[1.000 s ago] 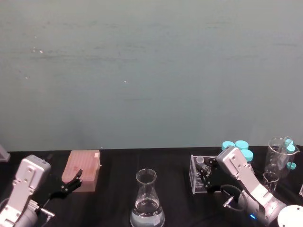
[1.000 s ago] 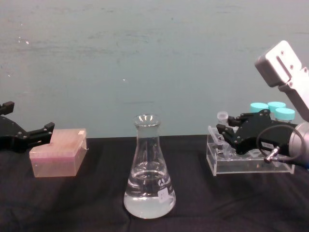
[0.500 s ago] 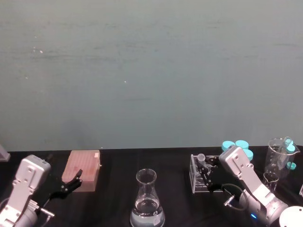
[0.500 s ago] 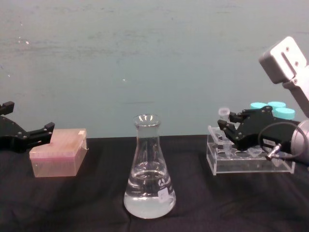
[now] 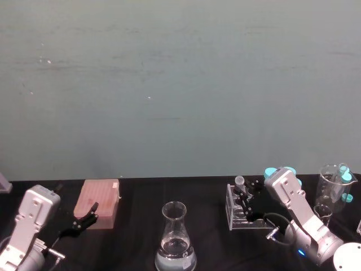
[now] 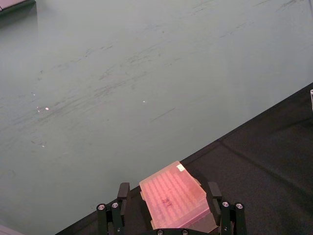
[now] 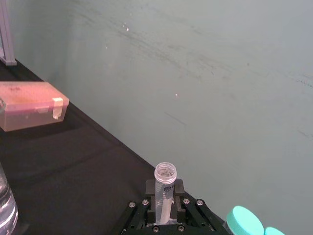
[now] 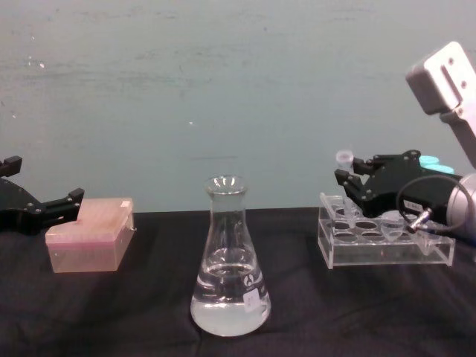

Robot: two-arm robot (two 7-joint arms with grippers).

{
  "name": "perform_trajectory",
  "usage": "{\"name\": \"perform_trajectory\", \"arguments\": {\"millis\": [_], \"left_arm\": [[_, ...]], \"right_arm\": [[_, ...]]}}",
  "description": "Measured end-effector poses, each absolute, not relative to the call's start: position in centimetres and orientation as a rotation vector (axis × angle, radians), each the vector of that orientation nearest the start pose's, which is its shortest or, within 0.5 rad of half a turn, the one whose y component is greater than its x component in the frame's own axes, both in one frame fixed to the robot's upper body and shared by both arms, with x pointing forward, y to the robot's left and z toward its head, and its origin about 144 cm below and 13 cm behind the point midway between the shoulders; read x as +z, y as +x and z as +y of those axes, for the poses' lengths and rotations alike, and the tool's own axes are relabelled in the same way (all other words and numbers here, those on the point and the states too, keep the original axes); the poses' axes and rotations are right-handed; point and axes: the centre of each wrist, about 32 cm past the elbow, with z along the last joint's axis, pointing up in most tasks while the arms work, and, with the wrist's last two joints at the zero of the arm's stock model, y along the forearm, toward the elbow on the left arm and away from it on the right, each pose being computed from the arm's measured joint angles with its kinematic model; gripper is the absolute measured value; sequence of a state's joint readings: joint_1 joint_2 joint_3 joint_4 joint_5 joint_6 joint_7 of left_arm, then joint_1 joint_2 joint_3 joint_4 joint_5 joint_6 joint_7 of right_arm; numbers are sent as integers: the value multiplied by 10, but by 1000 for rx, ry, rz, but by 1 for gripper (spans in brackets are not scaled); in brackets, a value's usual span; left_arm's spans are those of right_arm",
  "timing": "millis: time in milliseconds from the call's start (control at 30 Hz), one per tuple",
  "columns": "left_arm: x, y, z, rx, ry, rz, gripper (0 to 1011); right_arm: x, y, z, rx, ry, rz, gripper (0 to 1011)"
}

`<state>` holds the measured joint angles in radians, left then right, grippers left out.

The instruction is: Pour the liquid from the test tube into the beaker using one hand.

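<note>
The test tube (image 7: 164, 189), slim, clear and uncapped, stands upright between the fingers of my right gripper (image 8: 351, 184), which is shut on it. Its mouth (image 8: 343, 157) rises above the clear rack (image 8: 387, 249), and its lower end hangs at the rack's top left corner. In the head view the test tube (image 5: 240, 183) and right gripper (image 5: 244, 195) are right of centre. I cannot make out liquid inside the tube. The beaker (image 8: 229, 260), a conical flask, stands at centre front with clear liquid (image 8: 229, 309) in its base. My left gripper (image 8: 44, 212) rests open at the far left.
A pink box (image 8: 89, 238) sits beside the left gripper (image 6: 167, 190). Teal-capped tubes (image 5: 280, 171) stand in the right part of the rack (image 5: 240, 217). A glass container (image 5: 335, 186) holding more tubes is at the far right. Black cloth covers the table, with a teal wall behind.
My right gripper has risen with the test tube, drawing it up out of the rack and slightly back. The left arm and the beaker have not moved.
</note>
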<state>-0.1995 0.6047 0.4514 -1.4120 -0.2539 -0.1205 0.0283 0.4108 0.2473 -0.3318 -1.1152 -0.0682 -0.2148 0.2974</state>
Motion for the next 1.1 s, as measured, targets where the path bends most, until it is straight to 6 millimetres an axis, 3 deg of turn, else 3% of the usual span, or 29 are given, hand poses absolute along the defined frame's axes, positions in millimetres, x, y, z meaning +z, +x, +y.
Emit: {"name": "perform_trajectory", "arguments": {"millis": [600,1100], "left_arm": [[1140,489,310,1248,304,-285,1000],[1140,489,310,1248,304,-285,1000]], "right_arm": [[1172,560,-235,-992,-167,-382,222],[1186,560,-226,-901,-222,-580,222]]}}
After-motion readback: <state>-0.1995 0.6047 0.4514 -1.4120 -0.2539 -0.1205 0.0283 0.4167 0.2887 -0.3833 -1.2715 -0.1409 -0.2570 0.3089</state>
